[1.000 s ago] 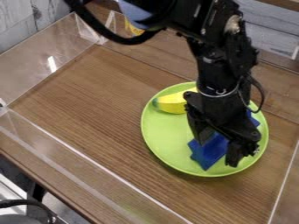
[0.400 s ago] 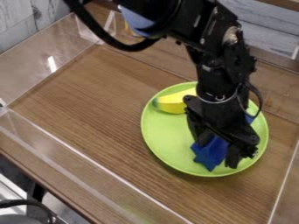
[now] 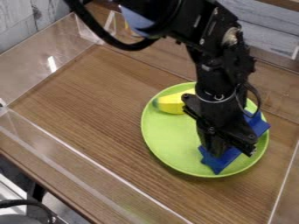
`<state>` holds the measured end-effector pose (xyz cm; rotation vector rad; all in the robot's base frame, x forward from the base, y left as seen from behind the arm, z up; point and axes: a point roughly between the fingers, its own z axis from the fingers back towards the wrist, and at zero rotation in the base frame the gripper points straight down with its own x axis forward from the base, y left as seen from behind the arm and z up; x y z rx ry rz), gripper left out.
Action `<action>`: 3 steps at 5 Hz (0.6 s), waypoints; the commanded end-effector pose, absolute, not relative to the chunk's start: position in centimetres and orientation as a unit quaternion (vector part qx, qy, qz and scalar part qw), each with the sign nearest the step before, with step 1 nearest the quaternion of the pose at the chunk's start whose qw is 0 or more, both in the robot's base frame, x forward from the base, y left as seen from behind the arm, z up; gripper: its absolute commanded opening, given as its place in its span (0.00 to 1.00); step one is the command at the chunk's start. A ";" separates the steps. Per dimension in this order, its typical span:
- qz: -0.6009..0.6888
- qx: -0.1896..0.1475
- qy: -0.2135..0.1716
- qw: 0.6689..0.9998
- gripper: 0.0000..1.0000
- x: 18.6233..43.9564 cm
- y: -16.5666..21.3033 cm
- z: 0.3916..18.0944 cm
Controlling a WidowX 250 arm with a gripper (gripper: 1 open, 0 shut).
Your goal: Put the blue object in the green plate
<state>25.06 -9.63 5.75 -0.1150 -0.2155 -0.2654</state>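
My end effector (image 3: 219, 140) is low over the green plate (image 3: 170, 146), its fingers drawn nearly together at the blue block (image 3: 222, 161). I can't tell whether I have it pinched or am merely touching it, since my own dark fingers cover its middle. The block lies slantwise within the plate's right side, probably where it was meant to go, so opening and lifting away seems my next move. The yellow piece (image 3: 172, 102) sits near the far rim, leaving me room here above the desk (image 3: 100, 105).

Right of center in the frame: 1 green plate (image 3: 176, 144), 1 blue block (image 3: 219, 161) and 1 yellow piece (image 3: 170, 103). From the top center down to them: 1 black robot arm (image 3: 214, 52).
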 end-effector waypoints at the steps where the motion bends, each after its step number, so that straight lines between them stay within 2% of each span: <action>1: -0.131 -0.056 -0.119 0.983 1.00 25.4 -10.2 6.7; 2: -0.124 -0.053 -0.119 0.984 0.00 25.4 -10.1 7.1; 3: -0.120 -0.051 -0.117 0.985 0.00 25.3 -9.9 7.5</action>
